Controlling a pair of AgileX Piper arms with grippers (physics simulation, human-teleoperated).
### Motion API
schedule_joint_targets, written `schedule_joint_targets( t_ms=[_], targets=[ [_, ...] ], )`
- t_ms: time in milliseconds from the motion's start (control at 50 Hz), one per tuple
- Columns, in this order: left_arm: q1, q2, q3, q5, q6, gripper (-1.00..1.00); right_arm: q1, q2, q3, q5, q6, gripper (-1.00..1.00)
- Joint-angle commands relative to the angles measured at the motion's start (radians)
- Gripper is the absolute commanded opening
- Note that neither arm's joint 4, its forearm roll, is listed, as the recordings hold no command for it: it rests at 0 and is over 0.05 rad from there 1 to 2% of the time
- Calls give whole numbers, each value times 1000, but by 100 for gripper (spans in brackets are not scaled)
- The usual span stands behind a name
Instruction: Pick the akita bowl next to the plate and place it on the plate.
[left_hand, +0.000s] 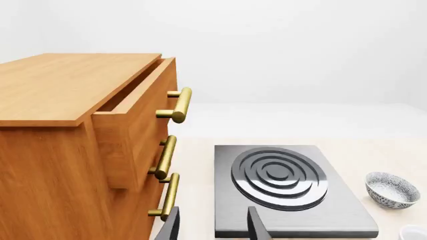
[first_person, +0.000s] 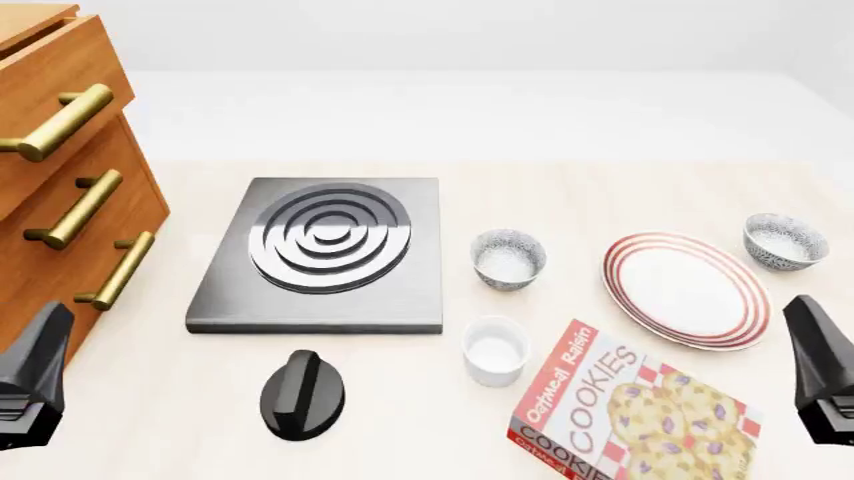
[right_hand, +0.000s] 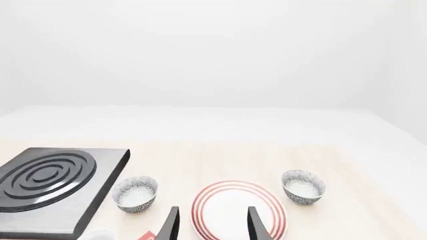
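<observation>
Your right gripper (right_hand: 212, 225) is hanging with fingers parted, gripping nothing; your left gripper (left_hand: 212, 226) is likewise spread and holding nothing, short of the burner (first_person: 327, 255). The box (first_person: 627, 415) is reading "Oatmeal Raisin COOKIES". The plate (first_person: 687, 288) is lying just ahead of your right gripper. One akita bowl (first_person: 783, 241) is sitting just beside the plate's far right edge; the second bowl (first_person: 509, 258) is sitting near its left, between plate and burner.
</observation>
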Motion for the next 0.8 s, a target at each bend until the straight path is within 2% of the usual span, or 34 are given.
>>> schedule_joint_targets(
  t_ms=[20,220,800],
  targets=[
    [0,0,0,0,0,100,11,1,-28,11,0,100],
    [0,0,0,0,0,100,22,0,-73,32,2,100],
    [0,0,0,0,0,100,26,127,-125,-63,30,100]
  ],
)
